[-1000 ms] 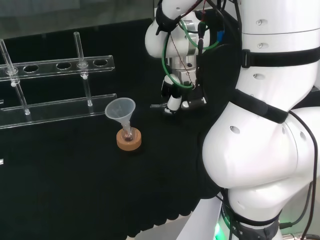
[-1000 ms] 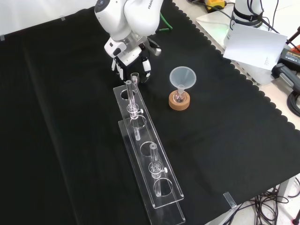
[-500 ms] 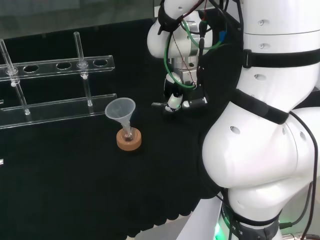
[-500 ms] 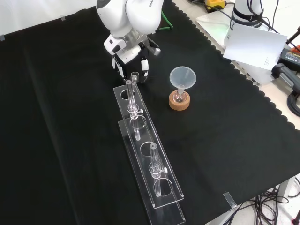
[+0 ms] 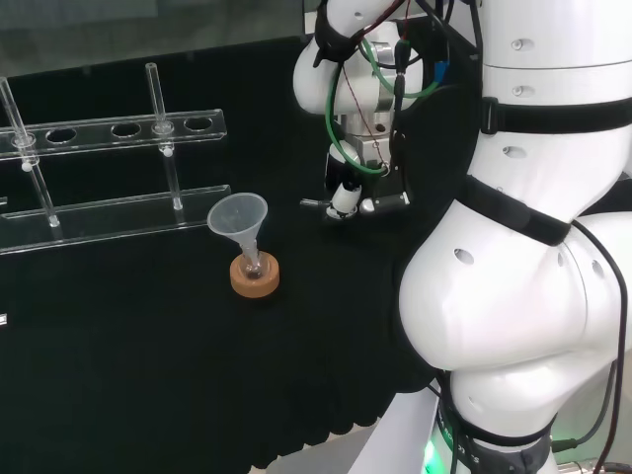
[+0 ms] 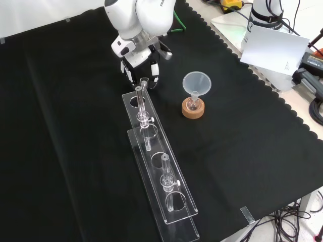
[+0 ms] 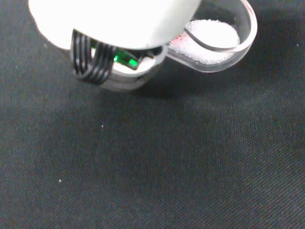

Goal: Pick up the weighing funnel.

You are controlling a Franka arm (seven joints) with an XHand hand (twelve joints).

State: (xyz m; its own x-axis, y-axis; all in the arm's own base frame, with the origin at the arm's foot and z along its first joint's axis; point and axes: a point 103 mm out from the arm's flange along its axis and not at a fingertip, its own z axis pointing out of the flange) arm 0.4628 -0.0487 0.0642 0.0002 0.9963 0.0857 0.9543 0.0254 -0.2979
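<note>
On the black counter [image 6: 75, 126] the weighing funnel [image 7: 214, 43] points its stem under the hand [image 7: 114, 24]; whether the hand clamps it cannot be told.

Worktop [image 6: 60, 126] is covered in black cloth with a scalloped hem [image 6: 267, 91] down its right side in the front view. Past the hem there's a pale surface, a white sheet [image 6: 275, 48] and tangled black cables [image 6: 285, 222] at lower right. Head view has a dim grey wall [image 5: 148, 25] behind the far edge. Light is even, shadows soft.
</note>
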